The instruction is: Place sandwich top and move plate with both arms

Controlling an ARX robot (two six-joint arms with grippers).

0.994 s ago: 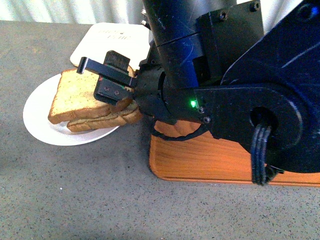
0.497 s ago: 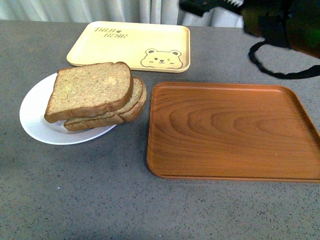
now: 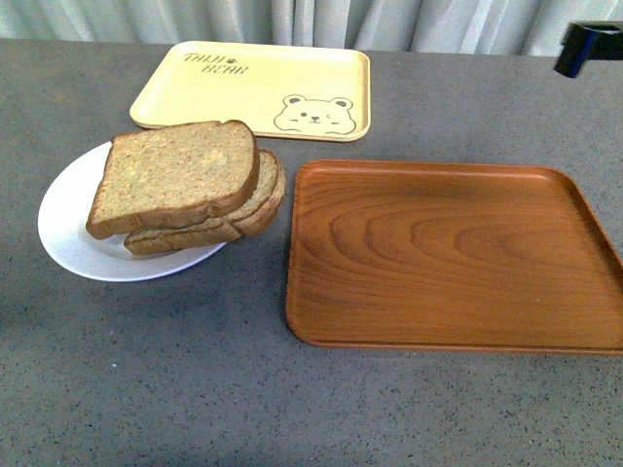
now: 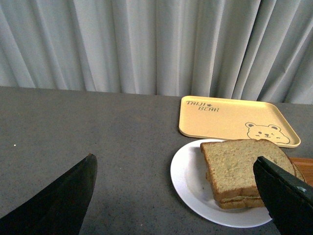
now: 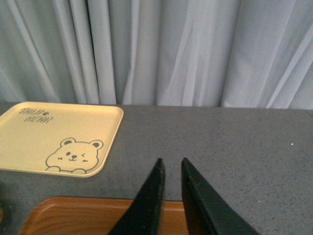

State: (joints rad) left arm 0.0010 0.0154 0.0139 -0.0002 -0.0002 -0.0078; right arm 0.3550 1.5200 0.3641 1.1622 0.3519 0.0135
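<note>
The sandwich top (image 3: 175, 175), a brown wholemeal slice, lies on the stacked sandwich on the white plate (image 3: 63, 224) at the table's left. The left wrist view shows the same slice (image 4: 242, 166) and plate (image 4: 188, 178). My left gripper (image 4: 176, 183) is open and empty, its jaws wide apart, one finger (image 4: 286, 200) in front of the sandwich's edge. My right gripper (image 5: 171, 164) is slightly open and empty above the far edge of the wooden tray (image 5: 73, 215). In the front view only a small black part of an arm (image 3: 591, 44) shows at the top right.
A brown wooden tray (image 3: 448, 258) lies to the right of the plate. A pale yellow bear-printed tray (image 3: 243, 92) lies behind, near the grey curtain (image 4: 156, 44). The tabletop (image 3: 195, 389) is dark grey.
The right arm, which covered the sandwich and wooden tray two seconds ago, has let go of the top slice and drawn back up to the right, almost out of the front view. The slice stays on the sandwich.
</note>
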